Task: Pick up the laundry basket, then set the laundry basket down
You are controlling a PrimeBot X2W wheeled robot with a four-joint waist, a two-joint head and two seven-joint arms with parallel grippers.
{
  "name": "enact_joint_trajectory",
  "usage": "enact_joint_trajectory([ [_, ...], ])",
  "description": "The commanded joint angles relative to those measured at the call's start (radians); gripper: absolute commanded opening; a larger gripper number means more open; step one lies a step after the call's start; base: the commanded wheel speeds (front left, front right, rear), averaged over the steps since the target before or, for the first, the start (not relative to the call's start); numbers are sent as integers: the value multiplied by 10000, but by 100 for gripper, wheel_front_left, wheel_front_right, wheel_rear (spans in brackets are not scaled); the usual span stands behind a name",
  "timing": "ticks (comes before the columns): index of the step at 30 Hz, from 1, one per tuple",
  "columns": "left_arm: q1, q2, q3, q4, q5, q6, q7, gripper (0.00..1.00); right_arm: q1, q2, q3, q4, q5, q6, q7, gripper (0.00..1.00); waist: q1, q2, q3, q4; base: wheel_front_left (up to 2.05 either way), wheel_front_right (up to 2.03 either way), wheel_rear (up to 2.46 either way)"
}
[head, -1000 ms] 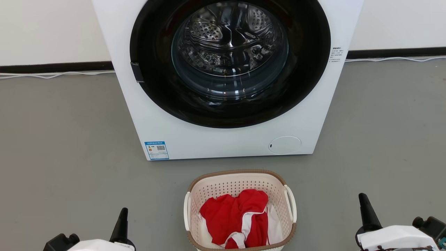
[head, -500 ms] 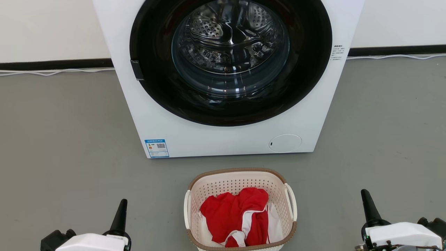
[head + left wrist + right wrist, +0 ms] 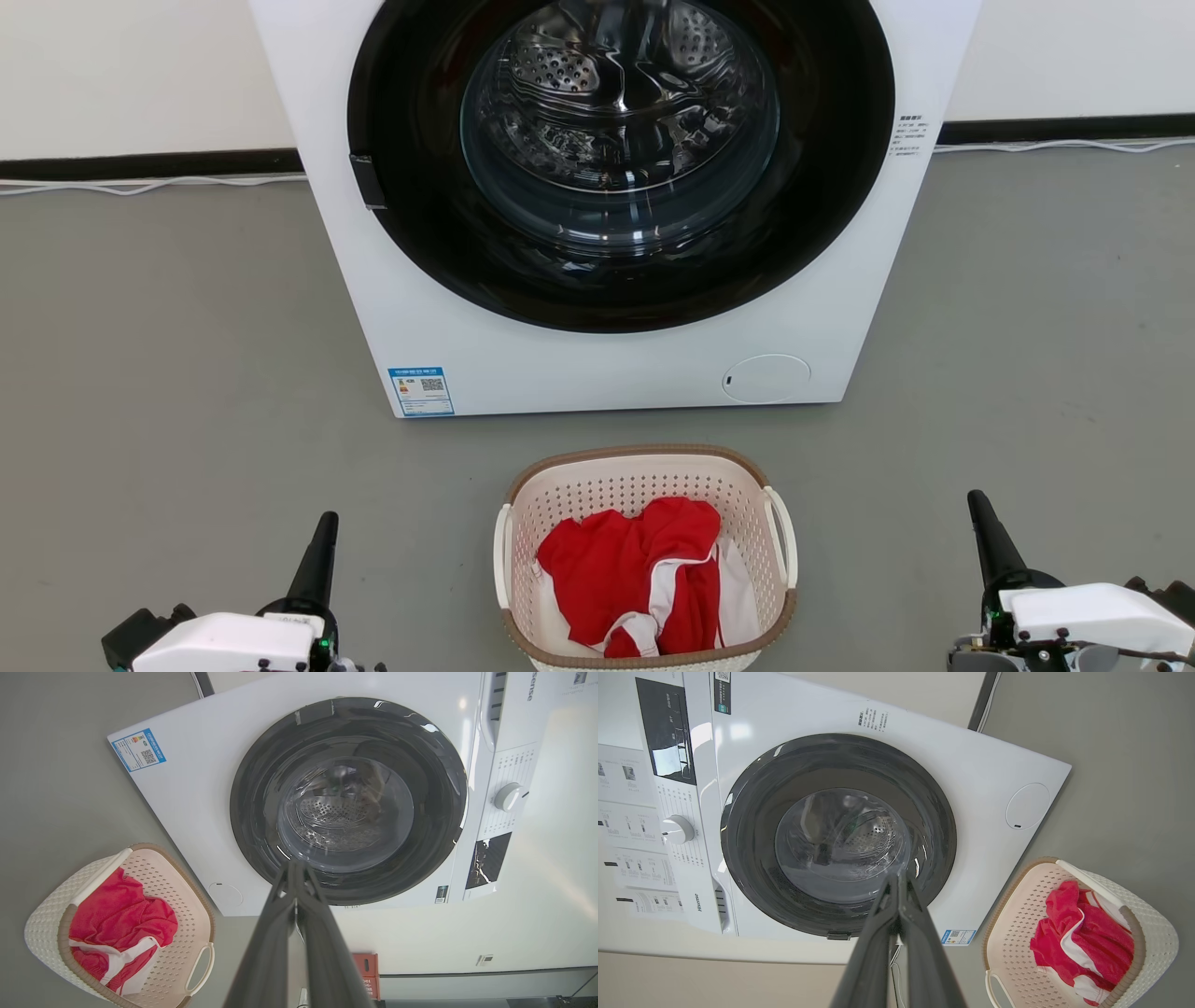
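The laundry basket (image 3: 616,490) stands upright on the grey floor (image 3: 187,373), between the two sets of fingers and well apart from both. It is off to the right of the left gripper (image 3: 326,525) and off to the left of the right gripper (image 3: 980,511). A bundle of red and white clothes (image 3: 635,569) lies inside it. Its two white loop handles face outward, one (image 3: 501,560) toward the left fingers and one (image 3: 782,537) toward the right fingers, and neither is touched.

The left wrist view shows the left gripper's (image 3: 295,865) two dark fingers pressed together with nothing between them. The right wrist view shows the right gripper (image 3: 900,877) the same way: tips together and holding nothing. Both pairs of fingers point ahead at the washing machine (image 3: 597,373), whose round door is beyond the fingertips. The basket (image 3: 42,914) sits to the side of them in each wrist view (image 3: 1153,933).

As for progress, the basket rests on the floor with no finger on it. That fits a basket waiting to be lifted. It fits equally well a basket that has been lifted and put back down, with the arms drawn away. Nothing here tells which of the two it is. What is plain is that no lift is under way: neither the rim nor either handle is gripped.
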Motion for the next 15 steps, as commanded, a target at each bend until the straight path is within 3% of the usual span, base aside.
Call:
enact_joint_trajectory([
  [1,-529,90,281,-341,-253,-98,74,0,-505,-51,165,-383,344,61,116,0,0,-1,7,2,0,0,0],
  [15,-699,84,454,-527,-1639,-253,485,0,-576,-48,112,-626,2110,69,518,0,0,-1,99,23,0,0,0],
])
